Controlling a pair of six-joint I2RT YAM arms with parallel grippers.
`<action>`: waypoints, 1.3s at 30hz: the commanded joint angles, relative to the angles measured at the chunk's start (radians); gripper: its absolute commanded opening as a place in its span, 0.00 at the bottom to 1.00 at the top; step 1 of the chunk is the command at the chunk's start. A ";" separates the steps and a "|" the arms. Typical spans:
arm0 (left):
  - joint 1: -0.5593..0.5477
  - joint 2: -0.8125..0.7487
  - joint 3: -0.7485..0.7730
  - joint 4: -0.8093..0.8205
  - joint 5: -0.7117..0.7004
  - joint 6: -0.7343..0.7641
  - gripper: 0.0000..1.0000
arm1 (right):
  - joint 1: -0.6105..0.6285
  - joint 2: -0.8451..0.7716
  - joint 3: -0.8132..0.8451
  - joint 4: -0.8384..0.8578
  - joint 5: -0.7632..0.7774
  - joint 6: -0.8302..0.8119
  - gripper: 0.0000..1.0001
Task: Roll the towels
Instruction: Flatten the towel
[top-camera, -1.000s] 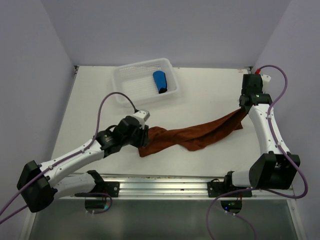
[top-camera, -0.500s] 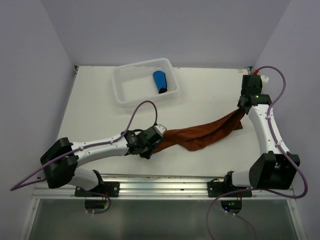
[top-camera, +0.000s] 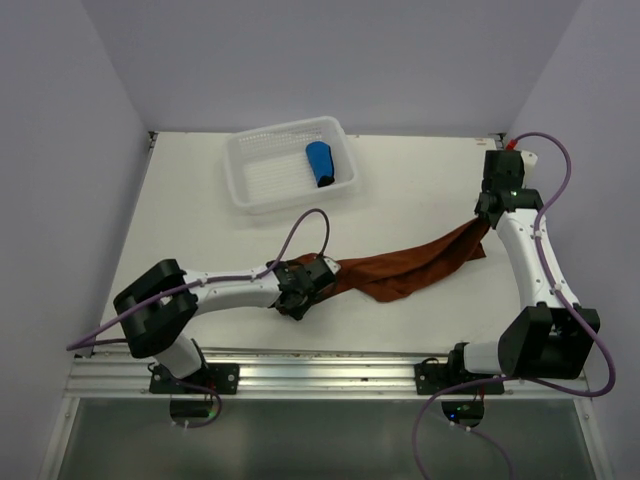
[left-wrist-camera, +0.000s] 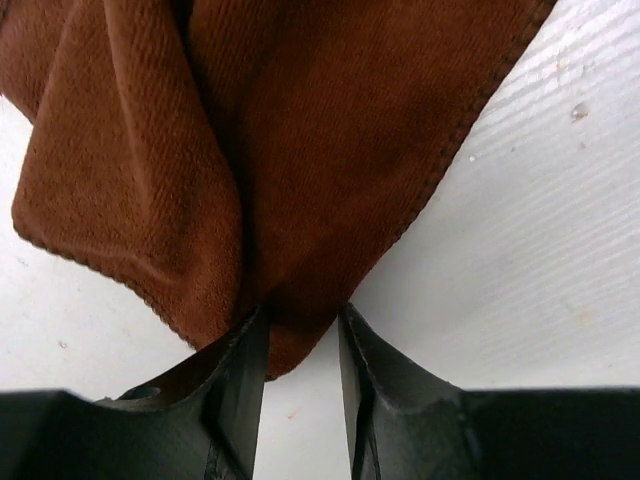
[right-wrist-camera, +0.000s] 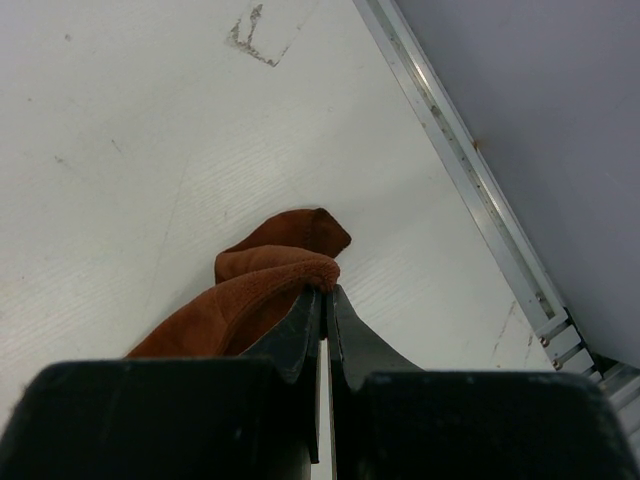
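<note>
The rust-brown towel (top-camera: 400, 268) lies stretched in a rumpled band across the middle of the table. My left gripper (top-camera: 301, 290) is at its left end. In the left wrist view the jaws (left-wrist-camera: 305, 315) stand partly apart, and a folded corner of the towel (left-wrist-camera: 300, 150) fills the gap at their tips. My right gripper (top-camera: 487, 222) is shut on the towel's right end, and the pinched edge (right-wrist-camera: 250, 290) bunches over its tips (right-wrist-camera: 327, 290). The bright blue towel (top-camera: 320, 163) lies rolled inside the white basket (top-camera: 255, 140).
The white mesh basket stands at the back, left of centre. A metal rail (top-camera: 320, 362) runs along the near edge by the arm bases. Purple walls close in the table, and the right-hand wall's metal edge strip (right-wrist-camera: 470, 160) runs close to my right gripper.
My left arm has swung its elbow inward to the right and lowered its gripper to the towel's left end. The right arm and its end of the towel have stayed put.
</note>
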 joint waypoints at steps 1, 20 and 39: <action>-0.006 0.049 0.042 0.041 -0.030 0.032 0.37 | -0.004 -0.020 -0.001 0.041 -0.012 -0.003 0.00; 0.536 -0.743 -0.047 0.101 -0.102 -0.135 0.00 | -0.004 -0.117 0.080 -0.027 -0.092 0.040 0.00; 0.794 -0.606 0.298 0.120 0.004 0.076 0.00 | -0.003 0.003 0.488 -0.183 -0.172 0.012 0.00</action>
